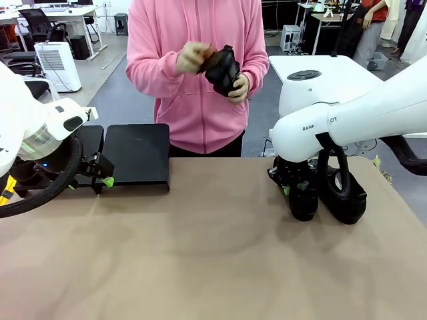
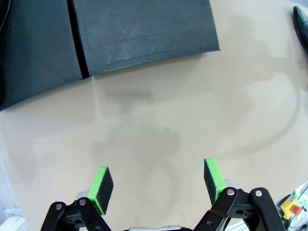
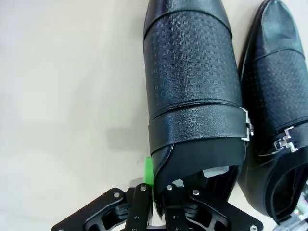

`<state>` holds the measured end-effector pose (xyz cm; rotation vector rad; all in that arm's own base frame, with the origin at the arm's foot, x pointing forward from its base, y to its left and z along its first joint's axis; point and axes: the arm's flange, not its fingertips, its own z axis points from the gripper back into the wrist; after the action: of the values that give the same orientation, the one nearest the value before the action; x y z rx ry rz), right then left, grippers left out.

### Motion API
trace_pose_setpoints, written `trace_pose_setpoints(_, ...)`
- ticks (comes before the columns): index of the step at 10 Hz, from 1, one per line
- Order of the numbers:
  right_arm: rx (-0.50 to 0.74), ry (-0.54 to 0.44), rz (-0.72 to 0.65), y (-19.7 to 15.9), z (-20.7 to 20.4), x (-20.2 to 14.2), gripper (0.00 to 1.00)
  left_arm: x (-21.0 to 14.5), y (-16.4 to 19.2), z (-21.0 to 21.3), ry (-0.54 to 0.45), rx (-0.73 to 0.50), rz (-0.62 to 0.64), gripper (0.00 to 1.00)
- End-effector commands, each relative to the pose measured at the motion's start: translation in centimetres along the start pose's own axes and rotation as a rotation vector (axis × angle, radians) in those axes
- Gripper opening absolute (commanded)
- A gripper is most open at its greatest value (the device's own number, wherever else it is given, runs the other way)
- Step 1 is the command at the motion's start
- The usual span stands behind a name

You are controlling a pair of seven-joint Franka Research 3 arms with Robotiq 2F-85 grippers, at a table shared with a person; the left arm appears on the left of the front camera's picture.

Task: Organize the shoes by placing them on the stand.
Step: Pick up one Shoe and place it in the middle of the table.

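Two black shoes stand side by side on the table at the right, one (image 1: pixel 303 203) nearer the middle and one (image 1: pixel 347 199) beside it. My right gripper (image 1: pixel 288 190) is down on the inner shoe (image 3: pixel 192 82), shut on the side wall of its opening (image 3: pixel 154 187). The other shoe (image 3: pixel 279 96) lies just beside it. The person holds a third shoe (image 1: pixel 223 69) in one hand above the far edge. The black stand (image 1: pixel 137 155) sits at the far left, its right unit bare. My left gripper (image 1: pixel 90 177) hovers open in front of it (image 2: pixel 156 180).
The stand's second unit (image 1: pixel 90 141) lies partly behind my left arm. A person in a pink hoodie (image 1: pixel 197 100) stands at the far side. A small brown object (image 1: pixel 208 53) is in one of the hands. The tan tabletop (image 1: pixel 200 253) stretches between the arms.
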<state>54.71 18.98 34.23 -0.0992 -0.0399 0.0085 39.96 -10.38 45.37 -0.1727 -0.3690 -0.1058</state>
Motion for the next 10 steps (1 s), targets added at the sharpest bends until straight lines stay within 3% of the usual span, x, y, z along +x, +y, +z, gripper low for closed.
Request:
trace_pose_setpoints(1,0.036,-0.003,-0.075,-0.7,2.6,-0.1,0.0,0.0,0.1,0.0,-0.002,-0.015,0.012,0.97)
trace_pose_setpoints(3,0.092,-0.021,-0.161,-0.7,6.5,-2.7,0.0,0.0,0.1,0.0,-0.002,-0.015,0.012,0.97)
trace_pose_setpoints(5,0.137,-0.035,-0.108,2.9,9.7,-9.3,0.0,0.0,0.1,0.0,-0.002,-0.015,0.012,0.97)
trace_pose_setpoints(8,0.214,-0.014,-0.014,9.1,10.7,-16.3,0.0,0.0,0.1,0.0,-0.002,-0.015,0.012,0.97)
trace_pose_setpoints(10,0.217,0.005,-0.013,13.3,9.1,-17.8,0.0,0.0,0.1,0.0,-0.002,-0.015,0.012,0.97)
